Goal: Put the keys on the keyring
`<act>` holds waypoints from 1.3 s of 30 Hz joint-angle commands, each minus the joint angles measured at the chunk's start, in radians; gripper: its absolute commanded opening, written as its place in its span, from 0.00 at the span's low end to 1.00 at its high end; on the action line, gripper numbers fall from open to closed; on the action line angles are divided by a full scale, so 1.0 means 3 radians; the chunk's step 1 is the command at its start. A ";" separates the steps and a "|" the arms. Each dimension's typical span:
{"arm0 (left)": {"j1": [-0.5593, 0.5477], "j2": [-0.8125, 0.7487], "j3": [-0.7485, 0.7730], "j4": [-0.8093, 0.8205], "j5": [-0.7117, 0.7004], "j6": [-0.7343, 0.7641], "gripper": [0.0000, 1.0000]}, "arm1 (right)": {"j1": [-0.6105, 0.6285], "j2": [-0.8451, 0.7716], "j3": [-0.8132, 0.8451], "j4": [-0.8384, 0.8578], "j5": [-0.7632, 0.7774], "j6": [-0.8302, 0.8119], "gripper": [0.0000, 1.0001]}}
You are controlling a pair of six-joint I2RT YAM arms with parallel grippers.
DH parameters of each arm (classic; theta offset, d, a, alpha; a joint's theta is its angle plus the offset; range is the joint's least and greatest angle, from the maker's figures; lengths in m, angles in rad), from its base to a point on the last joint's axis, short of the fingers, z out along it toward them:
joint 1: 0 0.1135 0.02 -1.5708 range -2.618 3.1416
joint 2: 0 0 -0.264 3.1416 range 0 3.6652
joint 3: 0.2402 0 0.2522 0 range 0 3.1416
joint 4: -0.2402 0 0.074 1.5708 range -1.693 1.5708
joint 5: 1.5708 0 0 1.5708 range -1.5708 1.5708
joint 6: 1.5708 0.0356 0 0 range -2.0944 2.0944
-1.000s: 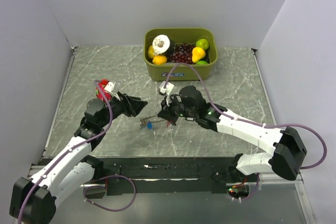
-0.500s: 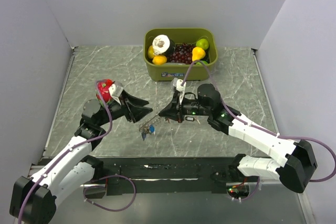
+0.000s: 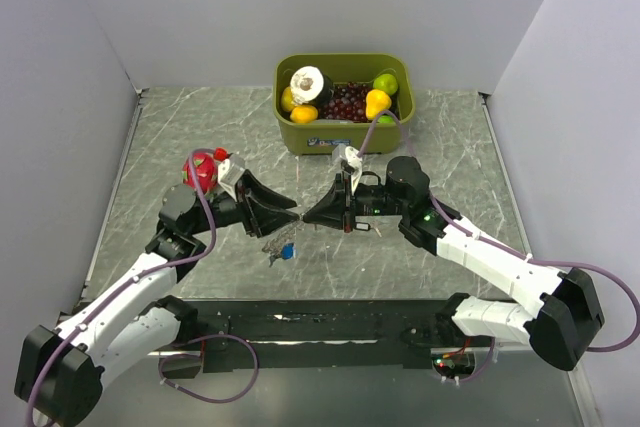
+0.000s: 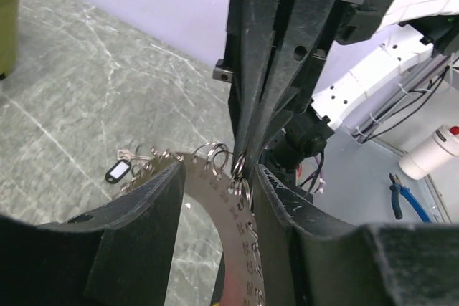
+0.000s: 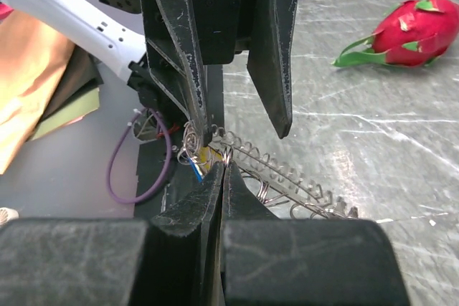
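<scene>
The keyring [image 4: 228, 213] is held up over the middle of the counter [image 3: 180, 137], between the half-spread fingers of the left claw [image 3: 294, 214]; whether they actually grip it cannot be determined. The right claw [image 3: 309, 217] is pressed together on a small loop at the keyring's rim. The keys [image 3: 286, 250] sit just below, and none can be confirmed as threaded, so most of the task appears to remain.

Left tool [image 3: 292, 215] parted, right tool [image 3: 308, 217] pinched closed, tips nearly meeting.

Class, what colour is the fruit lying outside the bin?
Dragon fruit: pinkish red with green tips; right wrist view shows it best.
</scene>
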 commanded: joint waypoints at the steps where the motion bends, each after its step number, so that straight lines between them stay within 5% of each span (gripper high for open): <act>1: -0.0093 0.0018 0.0202 -0.0063 0.0024 0.0120 0.47 | -0.0029 -0.0018 0.0042 0.0350 -0.0124 0.0108 0.00; 10: -0.0180 0.0095 0.0289 -0.0267 -0.0083 0.0263 0.34 | -0.0034 -0.0038 -0.0014 0.0447 -0.0145 0.0180 0.00; 17: -0.0185 0.0116 0.0300 -0.0257 -0.0052 0.0253 0.01 | -0.0039 -0.0059 -0.0040 0.0488 -0.0190 0.0206 0.00; 26: -0.0216 0.0065 0.0361 -0.0425 -0.0108 0.0329 0.01 | -0.0044 -0.0023 0.0042 0.0345 -0.0185 0.0206 0.01; 28: -0.0231 0.0024 0.0427 -0.0635 -0.0170 0.0401 0.01 | -0.0044 -0.0018 0.0067 0.0294 -0.0145 0.0180 0.15; 32: -0.0313 -0.0007 0.0555 -0.1003 -0.0415 0.0620 0.01 | -0.0044 -0.0038 0.0103 0.0085 0.0044 0.0093 0.20; 34: -0.0349 -0.0007 0.0581 -0.1034 -0.0451 0.0626 0.01 | -0.0044 -0.0033 0.0149 0.0003 0.0091 0.0042 0.00; 39: -0.0369 0.0008 0.0601 -0.1055 -0.0476 0.0626 0.01 | -0.0049 0.0018 0.0216 -0.0131 0.0142 -0.0014 0.00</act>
